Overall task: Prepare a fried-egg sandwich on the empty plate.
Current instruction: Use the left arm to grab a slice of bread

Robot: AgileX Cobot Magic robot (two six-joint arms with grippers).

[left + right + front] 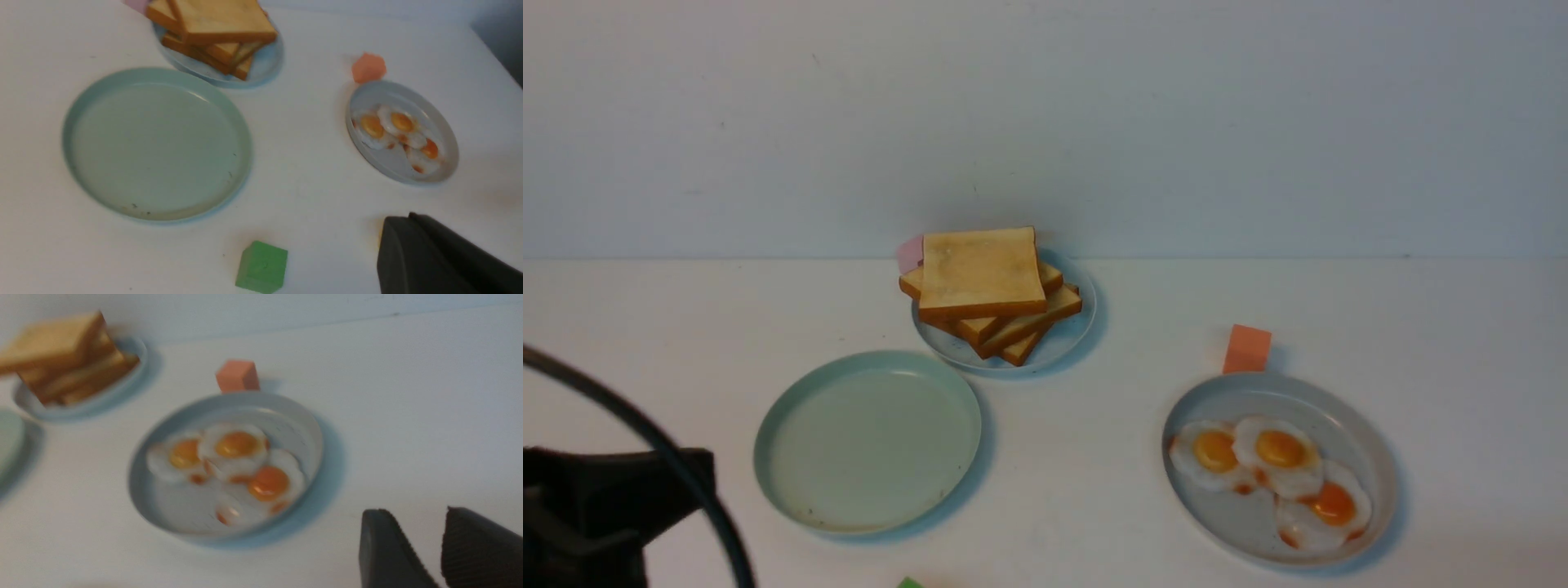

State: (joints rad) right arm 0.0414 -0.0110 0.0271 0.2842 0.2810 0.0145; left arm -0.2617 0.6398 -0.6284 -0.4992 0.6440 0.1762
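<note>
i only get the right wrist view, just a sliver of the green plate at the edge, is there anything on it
Observer: No. In the front view the mint-green plate is bare, with no food on it.
Operator: anything close to it that i can't see
Observer: A green block lies just off that plate's rim on the robot's side, apart from it.
Operator: what about the left gripper
Observer: The left gripper is shut, and nothing shows in it in the left wrist view.
</note>
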